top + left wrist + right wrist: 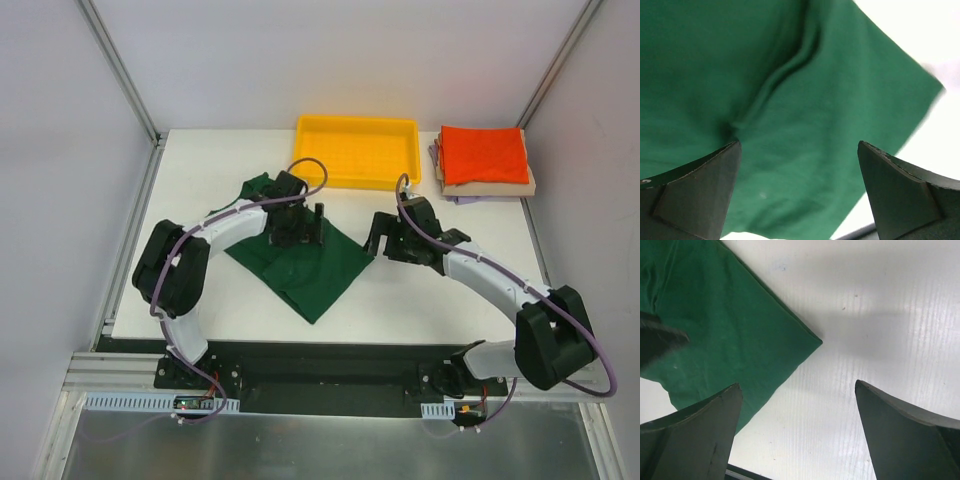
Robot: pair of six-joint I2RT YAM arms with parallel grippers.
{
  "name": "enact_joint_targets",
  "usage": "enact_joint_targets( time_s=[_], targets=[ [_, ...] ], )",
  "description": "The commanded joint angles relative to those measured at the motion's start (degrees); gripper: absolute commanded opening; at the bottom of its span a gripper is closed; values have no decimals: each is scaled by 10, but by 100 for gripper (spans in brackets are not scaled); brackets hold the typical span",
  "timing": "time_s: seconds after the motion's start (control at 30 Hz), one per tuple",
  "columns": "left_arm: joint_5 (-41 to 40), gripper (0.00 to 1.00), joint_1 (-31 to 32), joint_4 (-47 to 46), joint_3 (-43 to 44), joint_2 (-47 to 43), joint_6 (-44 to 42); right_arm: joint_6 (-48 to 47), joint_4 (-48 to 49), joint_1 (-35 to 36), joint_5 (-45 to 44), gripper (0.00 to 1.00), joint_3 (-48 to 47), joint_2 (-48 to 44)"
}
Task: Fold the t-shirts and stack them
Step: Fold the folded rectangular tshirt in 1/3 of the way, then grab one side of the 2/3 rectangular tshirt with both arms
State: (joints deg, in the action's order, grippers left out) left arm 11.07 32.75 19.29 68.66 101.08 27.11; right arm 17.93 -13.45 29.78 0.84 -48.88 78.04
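A dark green t-shirt point(310, 268) lies partly folded on the white table, a crease running across it in the left wrist view point(790, 70). My left gripper point(305, 228) hovers open and empty over the shirt's upper part. My right gripper point(385, 240) is open and empty just right of the shirt's right corner point(812, 340), over bare table. A stack of folded shirts sits at the back right: orange-red point(484, 153) on top, tan point(500, 188) under it, lavender point(452, 198) at the bottom.
A yellow plastic tray point(357, 150) stands at the back centre, just beyond the green shirt. Grey walls and metal frame posts enclose the table point(430, 300). A black rail runs along the near edge by the arm bases.
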Motion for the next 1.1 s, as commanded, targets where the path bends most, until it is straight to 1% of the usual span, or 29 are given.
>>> enact_joint_targets(
  time_s=[0.0,0.1,0.17,0.2,0.3,0.37,0.43,0.57,0.67,0.7,0.8,0.83,0.9,1.0,1.07],
  targets=[
    [-103,99,-77,43,48,21,-24,1,-3,-11,-28,96,16,-51],
    [-107,99,-109,58,58,11,-21,5,-5,-19,-29,96,28,-76],
    [-153,99,-113,75,58,-15,-18,9,-6,-25,-30,96,39,-91],
    [-157,99,-113,76,52,-33,-17,13,-5,-29,-27,96,43,-100],
    [-112,99,-103,66,10,-113,-22,20,4,-33,-15,96,49,-107],
    [-112,99,-63,63,-20,-168,-34,26,18,-32,15,96,50,-103],
    [-122,99,-4,61,-51,-218,-53,41,26,-33,34,96,49,-88],
    [-50,99,105,49,-120,-263,-68,57,28,-35,69,97,29,-42],
    [-16,95,185,35,-155,-253,-63,76,31,-35,81,98,21,-13],
    [-13,90,210,29,-159,-242,-61,80,33,-35,86,98,18,-4],
    [-27,82,259,27,-158,-189,-57,95,49,-35,107,99,16,25],
    [-32,77,267,26,-158,-174,-51,100,54,-35,114,99,15,33],
    [-35,68,270,26,-161,-153,-55,105,61,-35,126,95,12,52],
    [-68,63,270,27,-166,-140,-53,107,67,-34,132,94,13,66],
    [-67,59,270,24,-164,-134,-54,107,69,-34,132,94,15,73]
  ],
)
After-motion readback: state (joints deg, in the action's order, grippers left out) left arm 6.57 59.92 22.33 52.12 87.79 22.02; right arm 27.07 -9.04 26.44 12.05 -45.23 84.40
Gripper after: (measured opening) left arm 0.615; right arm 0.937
